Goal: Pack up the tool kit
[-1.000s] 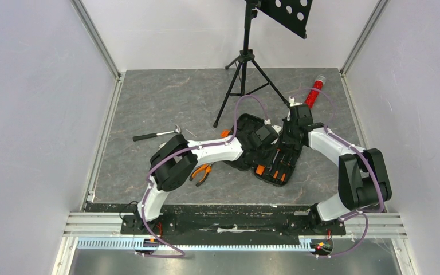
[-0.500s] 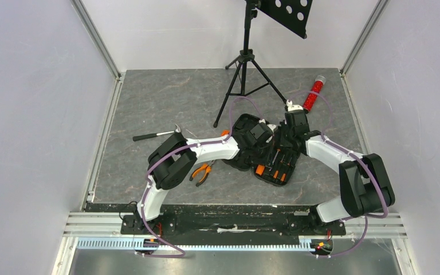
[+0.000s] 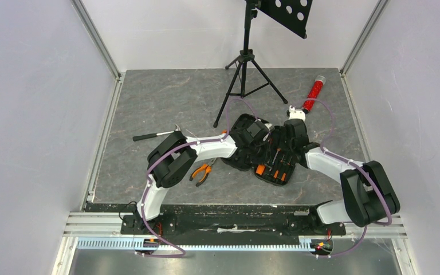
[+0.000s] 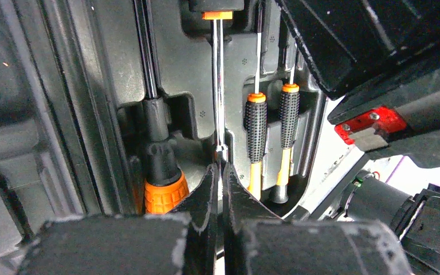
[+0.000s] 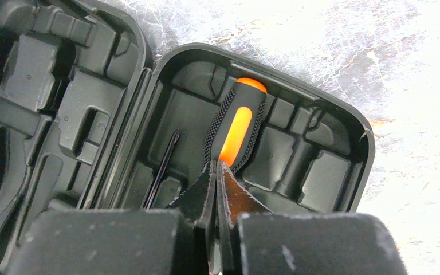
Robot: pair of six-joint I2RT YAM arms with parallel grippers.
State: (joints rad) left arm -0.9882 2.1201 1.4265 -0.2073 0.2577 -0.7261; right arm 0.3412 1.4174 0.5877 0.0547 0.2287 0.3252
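The tool kit lies open on the bench, just right of centre in the top view, beneath both wrists.

The left end effector is clenched. Its tips meet over the shaft of a long screwdriver seated in the case. Whether the shaft is pinched cannot be determined.

The right end effector is clenched, with its tips against the near end of an orange-and-black handle lying in the rounded case half.

The pliers and hammer lie on the bench, left of the case.
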